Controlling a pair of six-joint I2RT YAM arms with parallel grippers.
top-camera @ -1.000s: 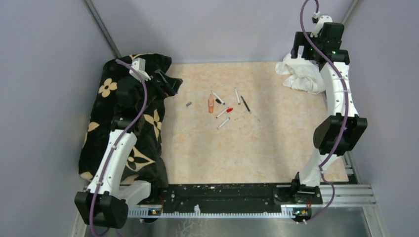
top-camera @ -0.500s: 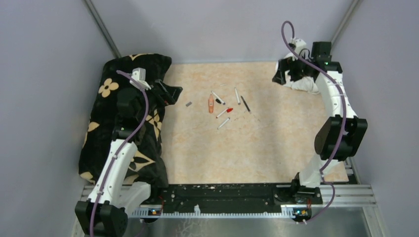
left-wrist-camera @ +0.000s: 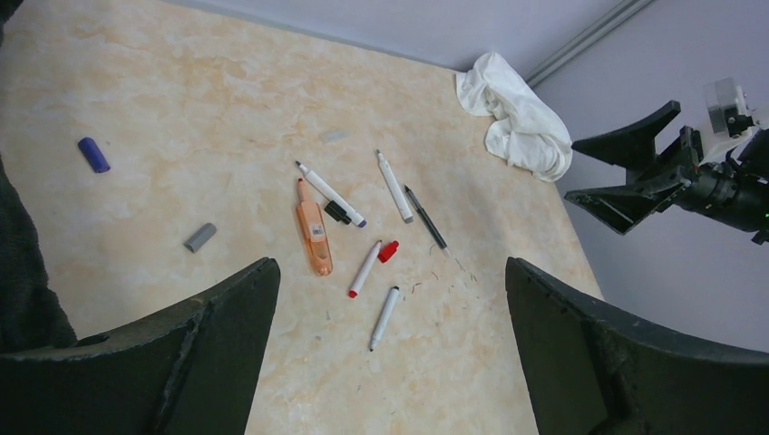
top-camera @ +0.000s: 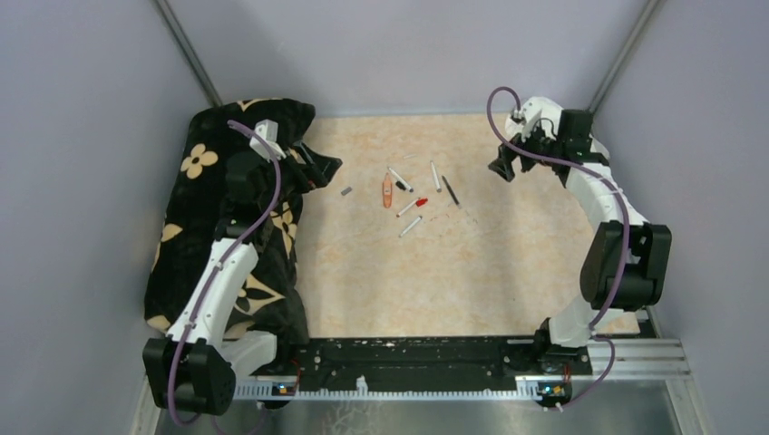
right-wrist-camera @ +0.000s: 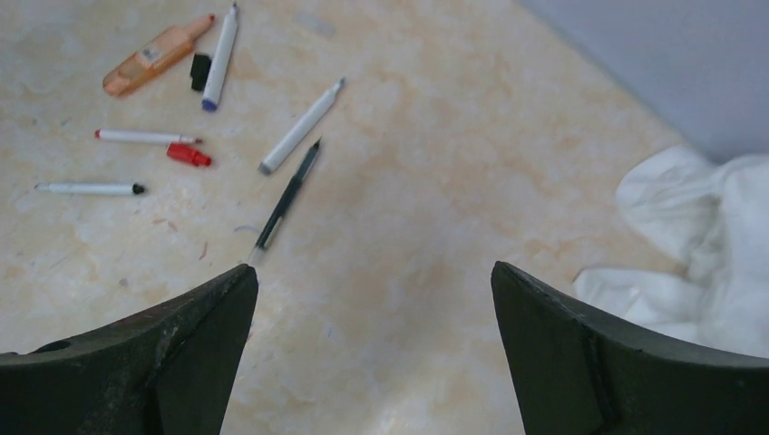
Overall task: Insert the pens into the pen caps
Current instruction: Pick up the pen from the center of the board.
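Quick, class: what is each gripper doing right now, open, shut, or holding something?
Left gripper: open, holding nothing.
Right gripper: open, holding nothing.

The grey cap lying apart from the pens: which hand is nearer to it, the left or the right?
Left. The left hand is close by the grey cap, at its left. The right hand is far off to its right, beyond the pens.
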